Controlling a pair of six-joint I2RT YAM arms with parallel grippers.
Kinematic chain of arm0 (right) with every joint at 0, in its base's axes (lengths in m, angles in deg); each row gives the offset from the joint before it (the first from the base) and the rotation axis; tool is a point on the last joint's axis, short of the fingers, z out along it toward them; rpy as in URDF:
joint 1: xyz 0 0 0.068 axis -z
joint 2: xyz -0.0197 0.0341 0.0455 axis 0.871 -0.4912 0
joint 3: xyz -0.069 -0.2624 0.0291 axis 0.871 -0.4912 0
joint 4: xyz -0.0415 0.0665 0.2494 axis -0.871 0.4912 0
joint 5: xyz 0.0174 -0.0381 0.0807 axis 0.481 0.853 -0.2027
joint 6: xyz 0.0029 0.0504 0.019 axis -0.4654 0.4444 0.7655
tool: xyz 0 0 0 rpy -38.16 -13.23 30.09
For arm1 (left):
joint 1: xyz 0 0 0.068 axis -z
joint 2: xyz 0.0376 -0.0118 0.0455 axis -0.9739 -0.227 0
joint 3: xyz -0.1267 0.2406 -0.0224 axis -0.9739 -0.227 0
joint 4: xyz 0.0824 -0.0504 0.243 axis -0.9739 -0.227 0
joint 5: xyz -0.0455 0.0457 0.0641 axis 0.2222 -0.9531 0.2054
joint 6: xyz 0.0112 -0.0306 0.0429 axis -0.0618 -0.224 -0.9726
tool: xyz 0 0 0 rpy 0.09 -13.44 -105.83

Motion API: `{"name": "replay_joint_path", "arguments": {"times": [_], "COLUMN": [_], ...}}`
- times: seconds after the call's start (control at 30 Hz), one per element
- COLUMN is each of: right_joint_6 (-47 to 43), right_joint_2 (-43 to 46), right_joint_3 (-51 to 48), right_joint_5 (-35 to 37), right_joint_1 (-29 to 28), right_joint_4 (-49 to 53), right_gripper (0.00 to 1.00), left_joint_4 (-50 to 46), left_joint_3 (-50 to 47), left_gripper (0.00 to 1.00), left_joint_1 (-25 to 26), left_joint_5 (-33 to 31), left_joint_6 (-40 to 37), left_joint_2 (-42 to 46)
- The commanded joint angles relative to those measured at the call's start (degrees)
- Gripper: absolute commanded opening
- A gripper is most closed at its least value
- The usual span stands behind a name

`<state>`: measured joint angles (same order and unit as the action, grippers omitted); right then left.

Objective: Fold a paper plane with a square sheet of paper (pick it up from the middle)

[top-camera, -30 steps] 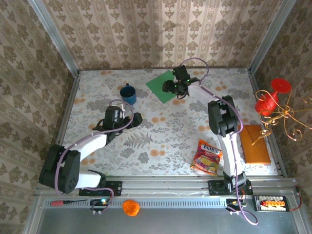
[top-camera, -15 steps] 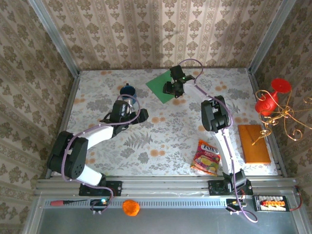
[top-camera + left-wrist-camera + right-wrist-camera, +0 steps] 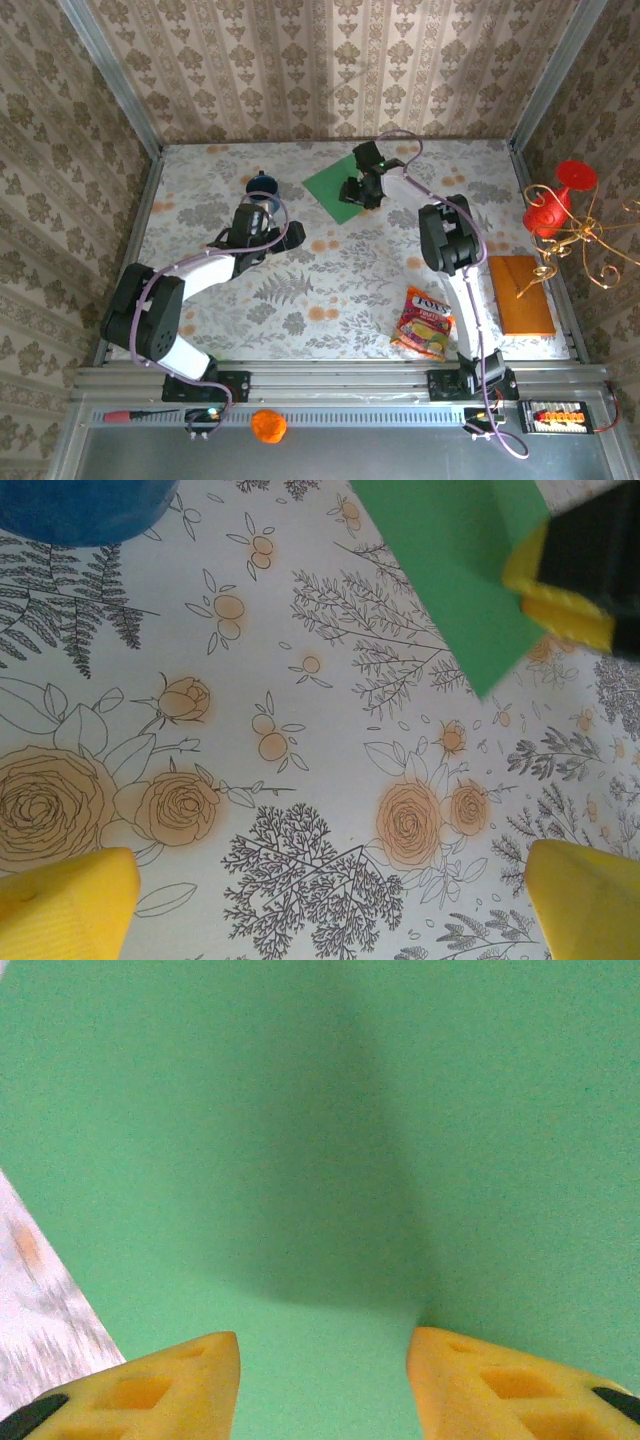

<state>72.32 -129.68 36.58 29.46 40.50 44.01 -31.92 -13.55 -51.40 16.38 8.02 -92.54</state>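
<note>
Right jaws stand parted above the square sheet of paper [image 3: 320,1110].

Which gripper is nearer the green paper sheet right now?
Right. The right gripper is directly over the green paper sheet; the left gripper hovers off its near corner, beside the blue mug.

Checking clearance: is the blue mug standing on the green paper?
No, the blue mug stands apart, left of the square sheet of paper.

The left wrist view's top edge crops the round blue mug [image 3: 80,505] and the thin bright-green square sheet of paper [image 3: 450,570].
</note>
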Motion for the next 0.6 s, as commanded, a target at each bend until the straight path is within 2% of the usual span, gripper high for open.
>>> {"name": "replay_joint_path", "arguments": {"times": [0.0,0.2,0.3,0.43,0.5,0.57], "right_joint_6": [6.13,21.33,28.21,27.97,24.07,19.02], "right_joint_2": [7.59,26.46,33.6,38.8,41.7,43.89], "right_joint_3": [-14.37,-44.77,-55.33,-57.59,-55.18,-52.19], "right_joint_5": [-2.21,-5.27,-5.96,-8.66,-6.57,-3.54], "right_joint_1": [-1.3,-4.75,-7.13,-8.69,-8.13,-6.92], "right_joint_4": [1.63,-12.41,-18.39,-20.21,-17.72,-15.11], "right_gripper": [0.5,0.5,0.5,0.5,0.51,0.52], "left_joint_4": [-0.67,-0.4,-0.55,-3.03,-4.27,-5.62], "left_joint_3": [1.97,3.14,3.91,6.37,7.36,8.25], "left_gripper": [1.0,1.0,0.99,0.94,0.9,0.82], "left_joint_1": [0.21,0.24,2.68,4.72,6.12,8.12], "left_joint_5": [-0.61,-0.11,0.39,2.21,2.91,3.42], "left_joint_6": [0.87,2.44,3.5,4.9,6.48,8.38], "left_joint_2": [-0.93,-3.51,-4.69,-6.01,-6.29,-6.62]}}
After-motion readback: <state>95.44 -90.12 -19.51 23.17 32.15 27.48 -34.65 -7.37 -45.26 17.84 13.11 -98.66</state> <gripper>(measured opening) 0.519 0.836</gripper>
